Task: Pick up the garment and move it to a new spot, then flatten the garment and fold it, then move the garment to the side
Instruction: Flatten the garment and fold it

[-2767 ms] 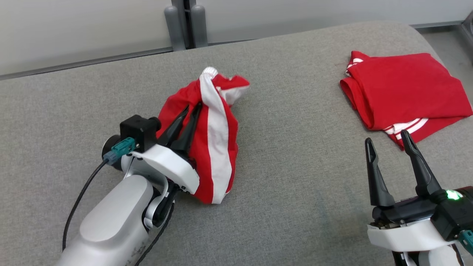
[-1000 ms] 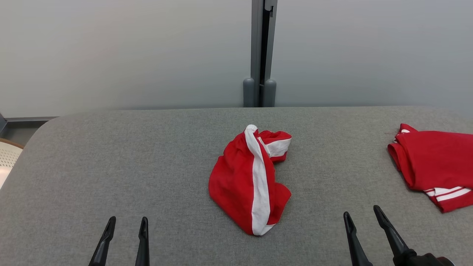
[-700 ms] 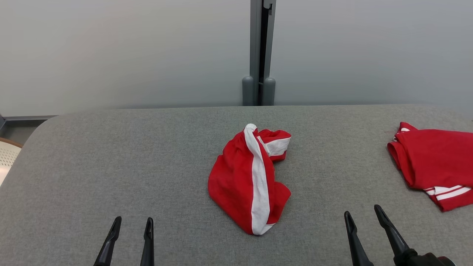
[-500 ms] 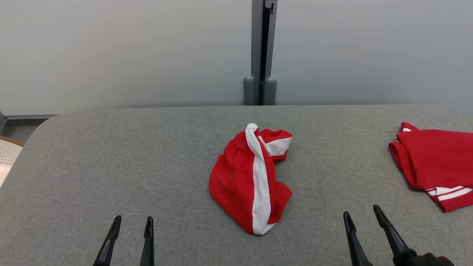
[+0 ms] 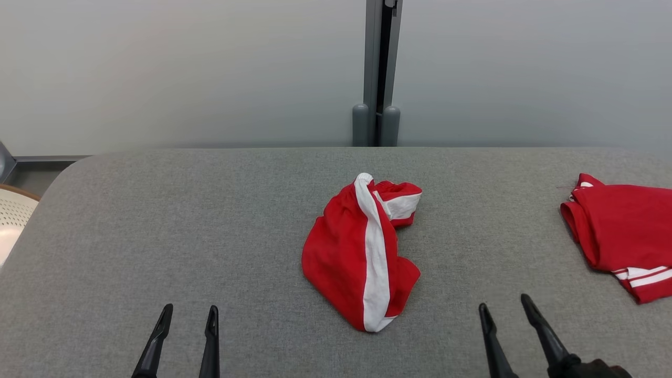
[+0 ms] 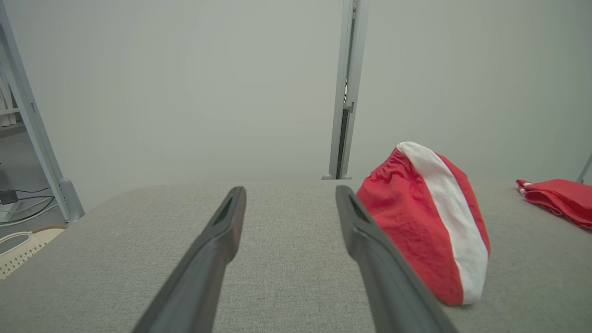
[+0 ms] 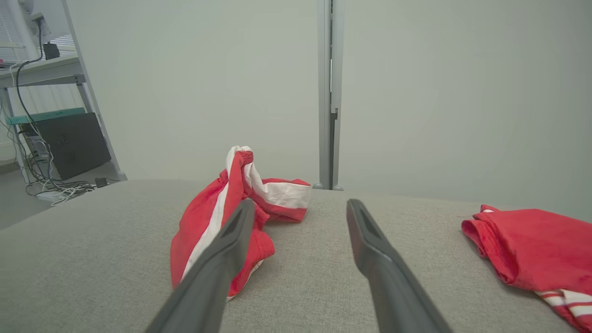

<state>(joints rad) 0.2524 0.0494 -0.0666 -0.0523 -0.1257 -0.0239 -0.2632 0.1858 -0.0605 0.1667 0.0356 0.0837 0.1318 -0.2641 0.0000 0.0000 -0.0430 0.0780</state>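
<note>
left gripper (image 5: 190, 310): fingers wide apart, empty, at the table's near side.
garment (image 5: 362, 252): crumpled red-and-white heap mid-table, touching neither gripper.
right gripper (image 5: 503, 303): also spread wide, holding nothing.
step: looks set down at its spot; flattening comes next.
next move: each gripper needs an edge to pull outward.
room: bare table (image 5: 157, 210) left; folded red piece (image 5: 625, 231) crowds the right.
</note>
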